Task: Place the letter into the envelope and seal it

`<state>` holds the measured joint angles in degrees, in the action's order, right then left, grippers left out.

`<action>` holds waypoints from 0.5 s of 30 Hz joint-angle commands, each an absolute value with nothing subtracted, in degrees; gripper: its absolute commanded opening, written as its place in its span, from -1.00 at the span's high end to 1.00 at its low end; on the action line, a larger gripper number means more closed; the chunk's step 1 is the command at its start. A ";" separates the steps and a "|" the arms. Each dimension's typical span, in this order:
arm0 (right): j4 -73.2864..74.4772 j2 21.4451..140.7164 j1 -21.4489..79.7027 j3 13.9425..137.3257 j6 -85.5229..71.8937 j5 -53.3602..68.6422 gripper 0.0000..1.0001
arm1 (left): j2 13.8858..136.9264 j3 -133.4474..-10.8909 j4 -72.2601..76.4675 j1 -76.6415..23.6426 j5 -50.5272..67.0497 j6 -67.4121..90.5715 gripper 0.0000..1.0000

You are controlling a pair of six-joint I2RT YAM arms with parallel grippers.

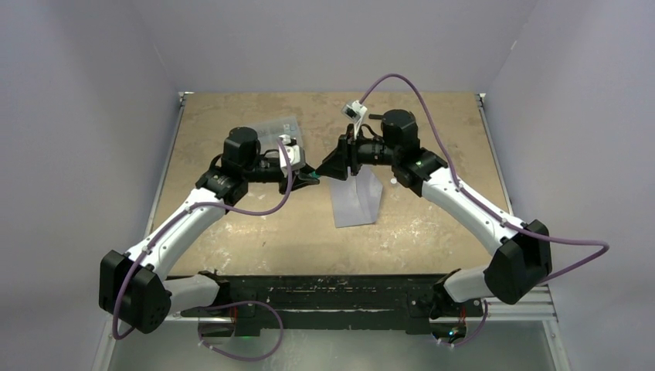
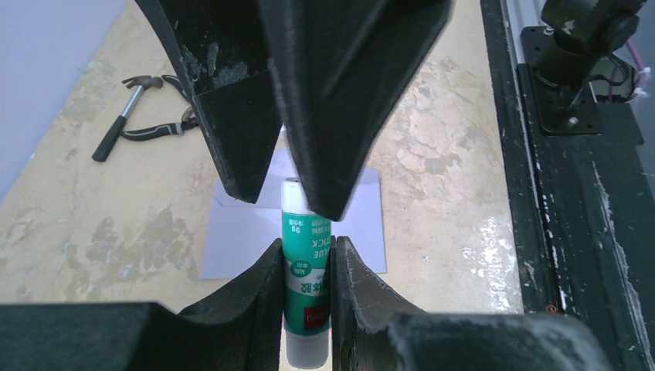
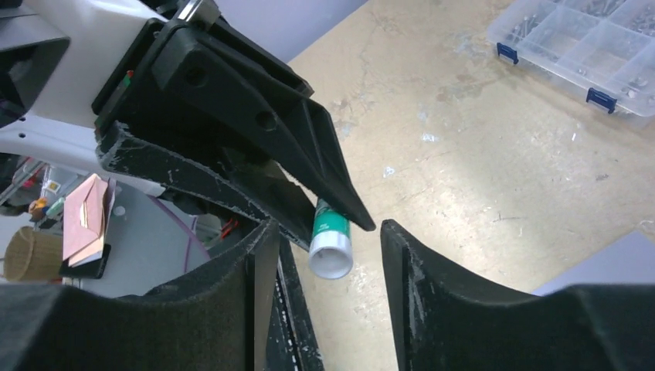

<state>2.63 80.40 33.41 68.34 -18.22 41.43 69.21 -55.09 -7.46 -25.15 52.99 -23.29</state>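
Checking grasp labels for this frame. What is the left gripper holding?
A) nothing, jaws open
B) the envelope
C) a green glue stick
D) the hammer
C: in the left wrist view the left gripper has its fingers closed on the green glue stick, with the envelope lying flat behind it.

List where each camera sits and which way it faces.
Top external: above and behind the bases, looking down at the table; both arms show, claws meeting over the envelope.
Left wrist: on the left wrist, looking along the left claw, shut on the glue stick; own fingers show.
Right wrist: on the right wrist, looking along the open right claw toward the left one; own fingers show.
Shared: both wrist views show the glue stick and the opposite claw.
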 commanded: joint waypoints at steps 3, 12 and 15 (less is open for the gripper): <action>2.14 78.52 33.66 69.89 -19.70 42.15 -0.12 | 68.90 -56.54 -3.96 -24.87 51.06 -22.68 1.00; 3.80 79.78 33.61 70.05 -19.99 39.49 0.58 | 68.98 -55.62 -1.58 -24.87 48.47 -21.54 1.00; -0.99 80.66 33.59 69.21 -26.11 36.22 0.96 | 69.02 -55.21 -0.90 -24.87 48.29 -21.75 1.00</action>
<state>3.99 80.25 33.28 68.34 -19.92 39.42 69.34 -55.09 -5.10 -25.15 49.41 -22.20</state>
